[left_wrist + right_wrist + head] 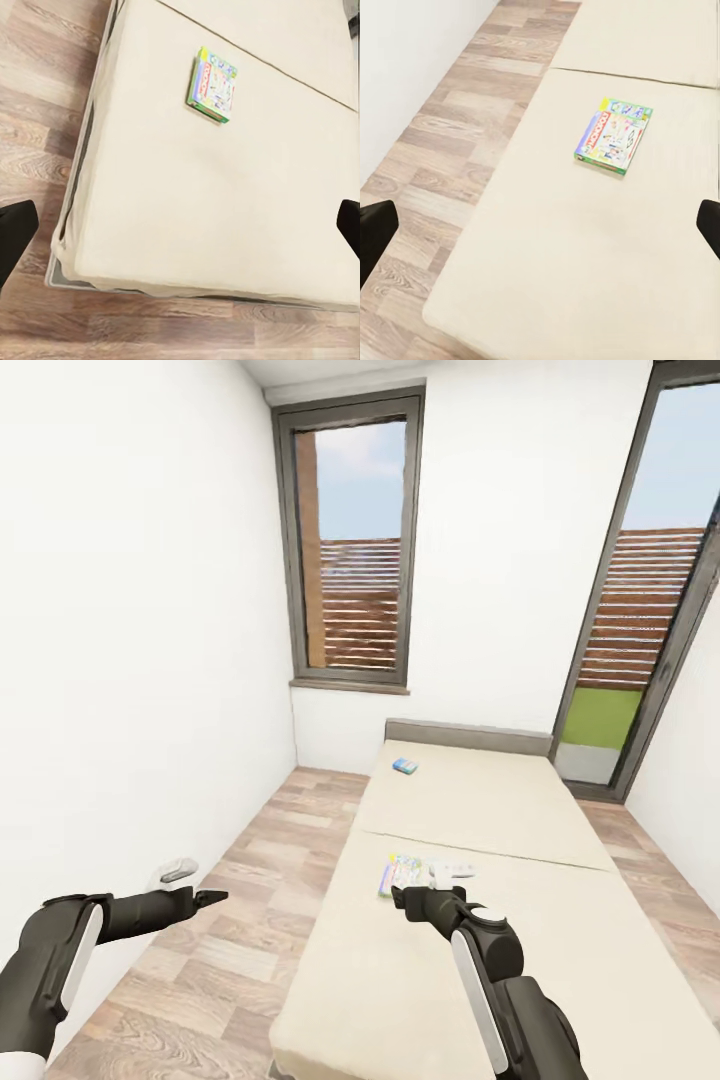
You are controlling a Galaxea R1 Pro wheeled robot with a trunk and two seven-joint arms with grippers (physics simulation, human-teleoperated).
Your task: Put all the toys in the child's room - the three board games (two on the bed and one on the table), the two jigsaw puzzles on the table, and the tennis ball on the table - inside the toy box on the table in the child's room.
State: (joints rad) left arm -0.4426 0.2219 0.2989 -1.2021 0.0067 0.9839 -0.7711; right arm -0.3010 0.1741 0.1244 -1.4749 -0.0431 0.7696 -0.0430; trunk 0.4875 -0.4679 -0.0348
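Right arm reaches forward over the near half of the bed (500, 830); right gripper (402, 897) hangs above the mattress, fingers spread wide, empty. Left arm is stretched out over the wood floor (250, 920), left gripper (212, 898) fingertips wide apart (wrist view), holding nothing. Pastel board game (613, 139) lies flat mid-bed, just beyond the right gripper, long axis near-to-far. Small blue board game (405, 766) lies far, near the headboard (470, 737).
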